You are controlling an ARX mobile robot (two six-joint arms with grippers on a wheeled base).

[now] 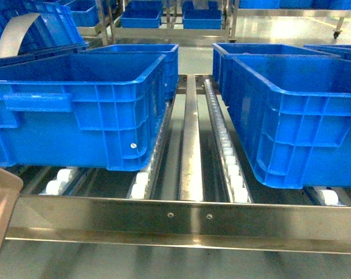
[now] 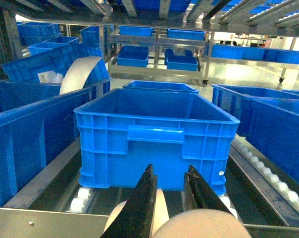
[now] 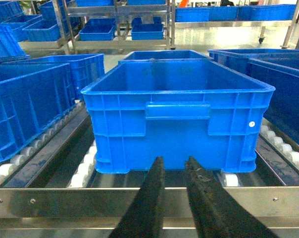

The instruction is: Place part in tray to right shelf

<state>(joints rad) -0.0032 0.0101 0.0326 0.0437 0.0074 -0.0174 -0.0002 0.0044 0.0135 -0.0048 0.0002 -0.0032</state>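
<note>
**A:** Item one, the rack?

**B:** Stainless steel flow rack [image 1: 187, 218], flat front rail across the lower frame of the head view, lanes of small white rollers [image 1: 229, 157] behind it. The rollers likely let the large blue plastic crates slide toward the rail: one crate at left [image 1: 76, 104], one at right [image 1: 297, 116].

**A:** Item two, the tray?

**B:** Pale beige-pink plastic scoop-shaped tray; only an edge shows at lower left of the head view [image 1: 1, 209]. In the left wrist view its rounded beige body [image 2: 199, 225] sits under the left gripper [image 2: 170, 186], whose dark fingers appear to pinch its handle, jaws nearly together. Held there, presumably, to carry it to the rack.

**A:** Right gripper?

**B:** Right gripper [image 3: 175, 173], bottom centre of its view, narrowly parted, nothing between the fingers.

**A:** The blue part?

**B:** Not visible in any view; possibly inside the tray, cannot tell.
</note>
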